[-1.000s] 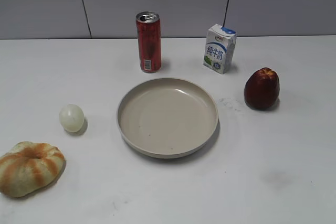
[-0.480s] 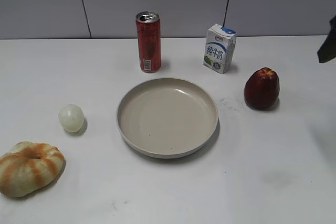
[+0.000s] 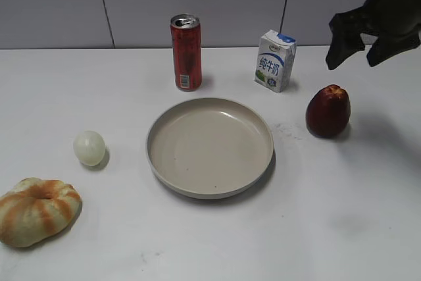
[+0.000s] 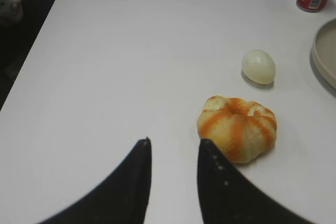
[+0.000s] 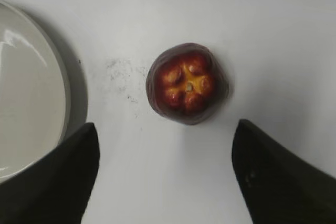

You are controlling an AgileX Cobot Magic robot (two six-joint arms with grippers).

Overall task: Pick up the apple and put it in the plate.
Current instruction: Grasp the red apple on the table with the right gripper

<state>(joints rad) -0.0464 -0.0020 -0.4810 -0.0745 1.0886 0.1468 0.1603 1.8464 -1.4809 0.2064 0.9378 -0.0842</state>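
Observation:
The dark red apple [image 3: 327, 110] with a yellowish lobed top stands upright on the white table, right of the beige plate [image 3: 209, 147]. It also shows from above in the right wrist view [image 5: 187, 83], with the plate's rim [image 5: 62, 85] at the left edge. My right gripper [image 3: 359, 47] hangs open and empty above and behind the apple; its fingers [image 5: 165, 129] are spread wide, with the apple just ahead of the gap. My left gripper [image 4: 173, 142] is open and empty over bare table, out of the exterior view.
A red can [image 3: 186, 52] and a milk carton [image 3: 275, 60] stand behind the plate. A small pale ball [image 3: 89, 147] and a striped bread ring [image 3: 37, 210] lie at the left; the ring [image 4: 237, 127] sits just right of my left fingers.
My right arm has come into the exterior view from the right edge and moved left to above the apple. Nothing on the table has moved.

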